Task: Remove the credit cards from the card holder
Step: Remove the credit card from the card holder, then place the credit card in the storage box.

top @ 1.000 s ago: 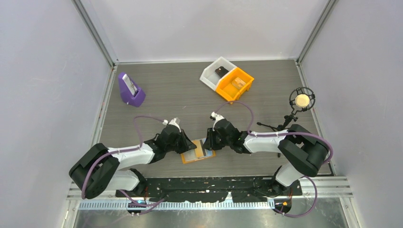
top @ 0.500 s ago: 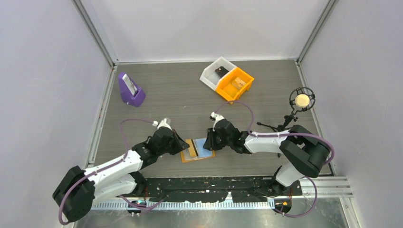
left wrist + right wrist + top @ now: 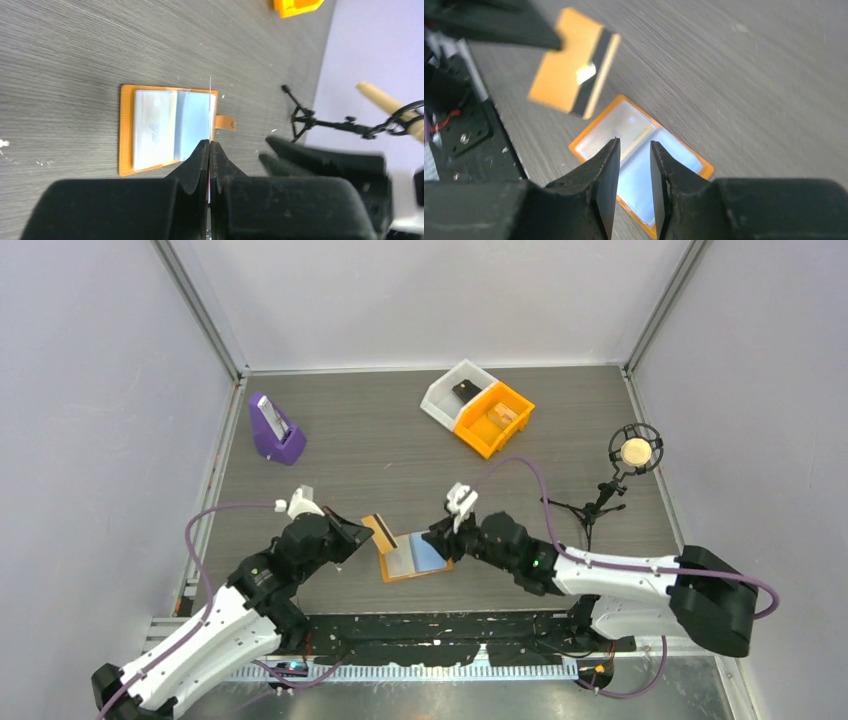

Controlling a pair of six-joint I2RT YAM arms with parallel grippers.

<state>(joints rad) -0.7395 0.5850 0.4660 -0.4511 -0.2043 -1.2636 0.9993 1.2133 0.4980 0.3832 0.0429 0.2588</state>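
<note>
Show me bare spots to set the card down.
Bare table lies between the purple stand and the bins, down to the card holder. Crowded around it, with the left end effector and right end effector on either side.

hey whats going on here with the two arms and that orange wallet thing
The left claw is shut on an orange card with a dark stripe, holding it in the air clear of the card holder. The holder lies open on the table, light blue panels up. The right claw hovers just over it, a little open, gripping nothing.
</note>
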